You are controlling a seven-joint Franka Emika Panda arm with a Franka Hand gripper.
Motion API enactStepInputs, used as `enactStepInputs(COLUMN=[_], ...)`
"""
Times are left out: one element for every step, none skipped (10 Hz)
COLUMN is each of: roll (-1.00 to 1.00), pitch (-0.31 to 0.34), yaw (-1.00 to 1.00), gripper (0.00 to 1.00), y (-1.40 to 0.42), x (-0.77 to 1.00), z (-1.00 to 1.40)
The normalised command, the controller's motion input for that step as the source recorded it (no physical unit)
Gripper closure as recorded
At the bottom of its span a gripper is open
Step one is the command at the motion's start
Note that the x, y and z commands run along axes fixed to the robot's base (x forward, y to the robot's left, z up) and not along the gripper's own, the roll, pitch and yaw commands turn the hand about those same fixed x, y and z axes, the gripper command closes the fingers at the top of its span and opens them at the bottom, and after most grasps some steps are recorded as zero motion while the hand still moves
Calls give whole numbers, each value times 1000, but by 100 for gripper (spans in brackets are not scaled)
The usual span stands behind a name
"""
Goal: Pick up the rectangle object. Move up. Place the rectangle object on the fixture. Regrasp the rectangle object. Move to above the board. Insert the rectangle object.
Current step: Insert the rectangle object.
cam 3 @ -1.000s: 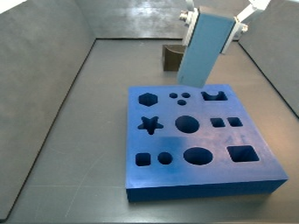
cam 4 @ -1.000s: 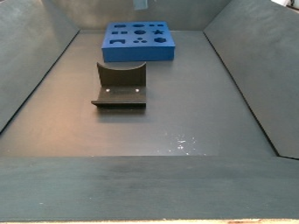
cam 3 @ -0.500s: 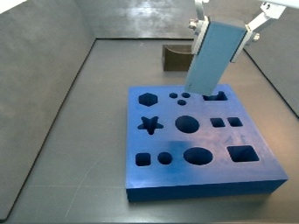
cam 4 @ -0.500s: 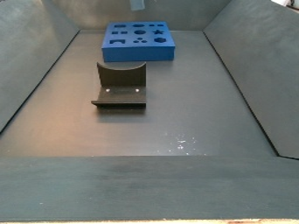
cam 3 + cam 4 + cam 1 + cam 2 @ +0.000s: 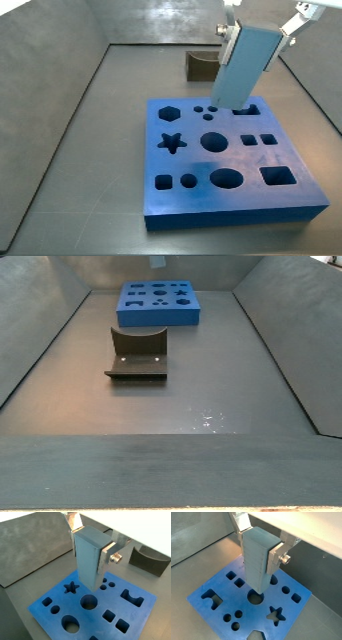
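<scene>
Worktop (image 5: 201, 406): one, dark grey, walled.

Board (image 5: 227, 160): one, bright blue slab lying flat on the worktop; thirteen dark cut-outs counted in a side view, among them a hexagon, a star, circles and squares.

Bar (image 5: 246, 62): one, pale blue-grey, held upright above the board, lower end over the far holes.

Fixture (image 5: 136, 353): one, dark notched block, apart from the board.

Claw (image 5: 90, 539): one, above the board, two silver fingers (image 5: 109, 553) clamped on the bar's upper part.
</scene>
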Motion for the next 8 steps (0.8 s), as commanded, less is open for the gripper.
enactStepInputs(roll=[-151, -97, -63, -37, 0, -11, 3, 120], pitch=[1000, 1000, 1000, 1000, 57, 0, -14, -549], yaw=[-311, -280, -254, -234, 111, 0, 0, 0], gripper=[100, 100, 100, 100, 100, 100, 100, 100], y=[-11, 0, 0, 0, 54, 0, 0, 0], x=[0, 0, 0, 0, -6, 0, 0, -49], z=[0, 0, 0, 11, 0, 0, -57, -9])
